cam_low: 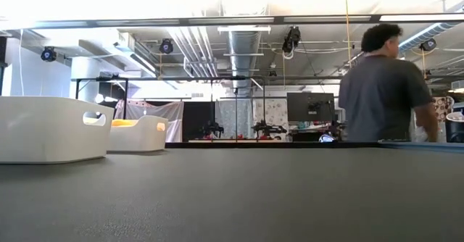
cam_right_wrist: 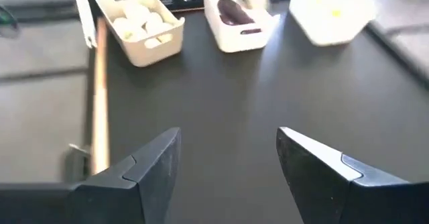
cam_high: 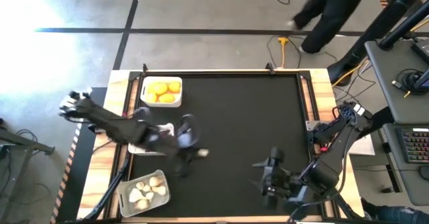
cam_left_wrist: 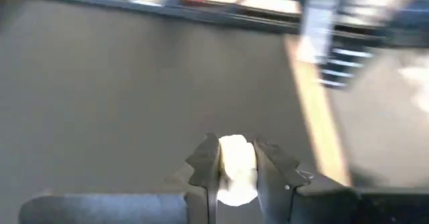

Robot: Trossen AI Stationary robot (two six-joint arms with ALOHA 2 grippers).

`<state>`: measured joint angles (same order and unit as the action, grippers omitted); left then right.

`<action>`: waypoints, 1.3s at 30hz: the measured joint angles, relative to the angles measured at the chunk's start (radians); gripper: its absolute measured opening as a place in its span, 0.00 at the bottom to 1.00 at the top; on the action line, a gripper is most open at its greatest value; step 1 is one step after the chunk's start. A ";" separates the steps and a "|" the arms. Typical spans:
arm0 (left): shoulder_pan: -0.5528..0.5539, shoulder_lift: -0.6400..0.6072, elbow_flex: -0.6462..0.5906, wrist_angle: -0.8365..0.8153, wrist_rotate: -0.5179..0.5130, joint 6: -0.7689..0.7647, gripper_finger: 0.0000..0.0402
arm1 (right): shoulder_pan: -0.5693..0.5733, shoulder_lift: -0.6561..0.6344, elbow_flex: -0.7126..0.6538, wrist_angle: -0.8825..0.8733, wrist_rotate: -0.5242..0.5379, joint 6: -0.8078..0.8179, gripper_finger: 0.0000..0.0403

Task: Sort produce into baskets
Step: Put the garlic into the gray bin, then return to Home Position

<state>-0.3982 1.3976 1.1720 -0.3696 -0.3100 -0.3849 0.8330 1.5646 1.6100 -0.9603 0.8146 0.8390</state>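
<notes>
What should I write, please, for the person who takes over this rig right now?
Left pincer: shut on a white garlic bulb, above the mat near the middle basket.
Right pincer: open, empty, waiting at the near right of the table.
Yellow fruits sit in the far basket, a purple piece in the middle one, garlic bulbs in the near basket.
Left: drop the held bulb with the other garlic.

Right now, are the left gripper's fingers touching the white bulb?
Touching. The left wrist view shows the left gripper with both fingers pressed against the sides of the white bulb, no gap showing.
</notes>
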 joint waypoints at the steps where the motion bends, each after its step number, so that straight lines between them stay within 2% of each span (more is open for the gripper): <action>1: -0.033 -0.045 -0.021 -0.005 0.054 -0.021 0.13 | -0.010 0.000 0.000 0.000 0.000 -0.056 0.59; 3: -0.105 -0.122 -0.065 -0.031 0.141 -0.109 0.13 | -0.032 0.000 0.000 0.001 0.000 -0.184 0.59; 6: -0.248 -0.206 -0.132 -0.116 0.154 -0.309 0.13 | -0.071 0.000 0.000 0.008 0.011 -0.379 0.59; 11: -0.534 -0.248 -0.274 -0.177 -0.013 -0.654 0.13 | -0.164 0.000 0.000 0.048 0.090 -0.620 0.59; 13: -0.613 -0.241 -0.328 -0.171 -0.066 -0.786 0.13 | -0.205 0.000 0.000 0.075 0.121 -0.667 0.59; 19: -0.726 -0.155 -0.450 -0.152 -0.065 -1.078 0.13 | -0.323 0.000 0.000 0.184 0.156 -0.651 0.59; 24: -0.740 -0.104 -0.478 -0.150 -0.013 -1.135 0.18 | -0.357 -0.003 0.002 0.294 0.149 -0.659 0.59; 28: -0.739 -0.107 -0.448 -0.202 -0.011 -1.100 0.31 | -0.367 -0.032 0.005 0.328 0.131 -0.672 0.59; 34: -0.736 -0.160 -0.335 -0.530 -0.018 -1.031 0.51 | -0.403 -0.083 0.002 0.330 -0.037 -0.707 0.59; 37: -0.720 -0.196 -0.298 -0.626 -0.016 -0.969 0.55 | -0.428 -0.108 -0.006 0.330 -0.115 -0.768 0.59; 39: -0.692 -0.233 -0.293 -0.634 -0.056 -0.913 0.55 | -0.452 -0.124 -0.011 0.330 -0.161 -0.808 0.59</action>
<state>-1.0902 1.1648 0.8787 -1.0035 -0.3661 -1.2977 0.3813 1.4402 1.5991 -0.6299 0.6536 0.0311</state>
